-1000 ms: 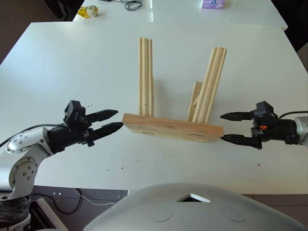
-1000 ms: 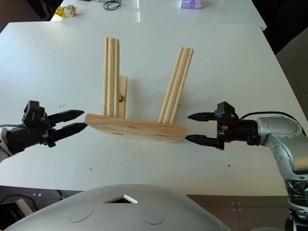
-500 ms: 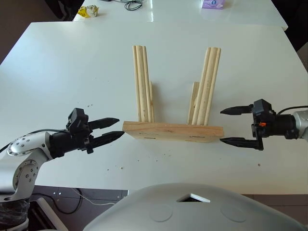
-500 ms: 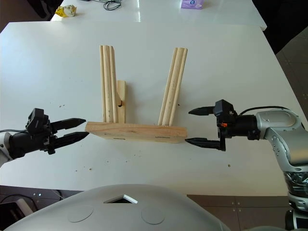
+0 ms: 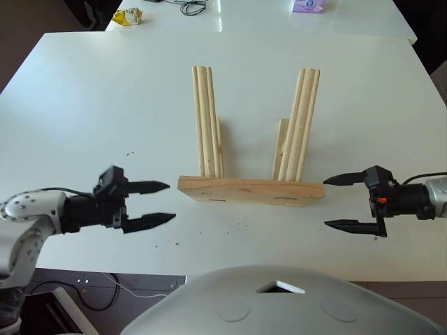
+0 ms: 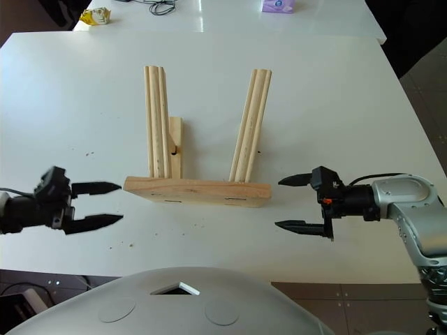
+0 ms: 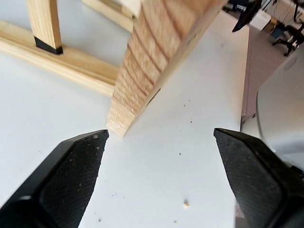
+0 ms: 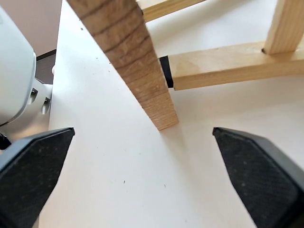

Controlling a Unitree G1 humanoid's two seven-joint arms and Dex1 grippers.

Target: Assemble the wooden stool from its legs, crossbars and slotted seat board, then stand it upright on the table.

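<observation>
White table (image 5: 84, 91) carrying wooden stool (image 5: 300, 125) on its side, legs pointing to 12 o'clock; left gripper (image 5: 170, 202) at 9 o'clock and right gripper (image 5: 325, 202) at 3 o'clock of seat board (image 5: 251, 190), both spread wide, gripping nothing.

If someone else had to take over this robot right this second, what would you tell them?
Left end effector: open, empty, just off the left end of the seat board, not touching.
Right end effector: open, empty, off the board's right end, not touching.
Stool: lying on its side on the table, seat board on edge nearest the robot, legs pointing away.
Done: assembly, as far as shows.
Left: stand it upright.
</observation>
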